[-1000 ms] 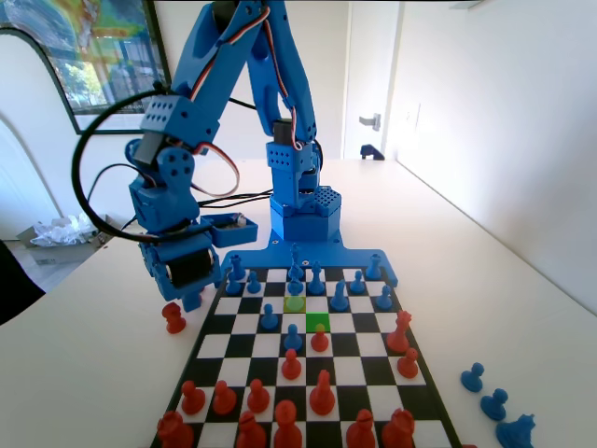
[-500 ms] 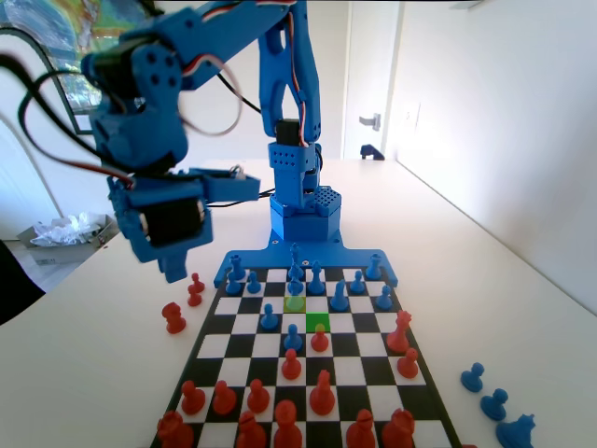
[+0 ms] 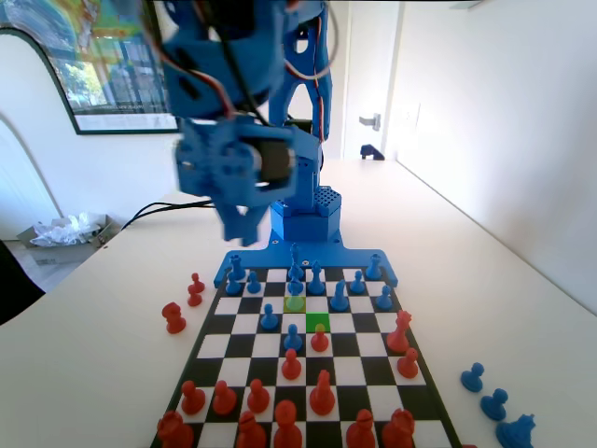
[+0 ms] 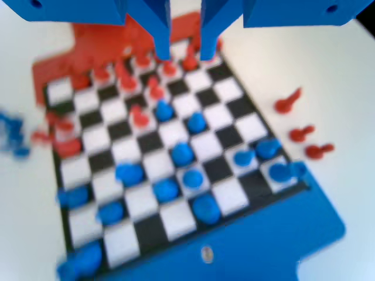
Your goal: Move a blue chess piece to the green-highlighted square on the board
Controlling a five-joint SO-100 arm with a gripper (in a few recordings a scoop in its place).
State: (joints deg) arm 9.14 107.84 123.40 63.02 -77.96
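On a white table [image 3: 112,345] in the fixed view, the board [image 3: 378,352] has two green squares [image 3: 318,322], the brighter one empty, with a blue pawn [image 3: 293,337] just beside it; three red pieces lie off-board left, three blue right. The gripper [image 3: 241,224] hangs blurred, high above. In the wrist view the gripper [image 4: 183,41] is narrowly parted, holding nothing, over the blurred board [image 4: 176,216].

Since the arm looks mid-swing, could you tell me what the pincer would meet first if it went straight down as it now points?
Probably the blue pieces on the board's far rows; the open pincer hangs high above that end, though motion blur leaves depth unclear.
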